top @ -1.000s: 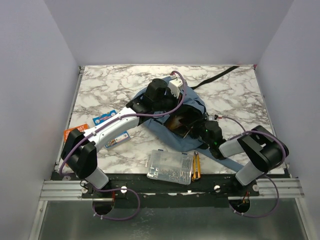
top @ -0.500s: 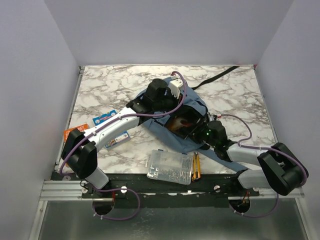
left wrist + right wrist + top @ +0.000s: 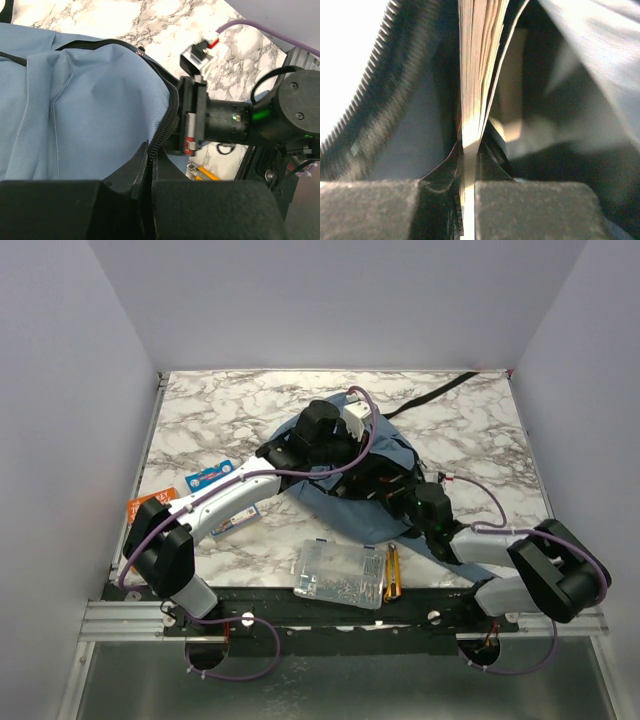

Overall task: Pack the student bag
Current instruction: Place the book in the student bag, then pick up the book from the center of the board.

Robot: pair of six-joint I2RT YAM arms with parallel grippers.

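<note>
The student bag point(image 3: 392, 453) lies mid-table, a blue-grey backpack with its zip mouth toward the right arm. My left gripper point(image 3: 149, 150) is shut on the bag's zipper edge point(image 3: 169, 122), holding the flap up; in the top view it sits at the bag's top point(image 3: 338, 452). My right gripper point(image 3: 468, 150) reaches inside the bag's mouth and is shut on the page edge of a book point(image 3: 476, 70) standing in the dark interior. Zipper teeth point(image 3: 365, 105) run along the left of that view. From above, the right gripper's body is visible at the bag's mouth.
A clear plastic box point(image 3: 338, 573) and a yellow-and-black tool point(image 3: 392, 573) lie at the near edge. Blue-white packets point(image 3: 208, 477) and an orange one point(image 3: 148, 505) sit at the left beside the left arm. A black strap point(image 3: 430, 395) trails to the far right corner.
The right gripper has closed on the book's pages. The bag's mouth, which showed the brown book from above, is now dark inside but still open to view. The left grip is unchanged.
</note>
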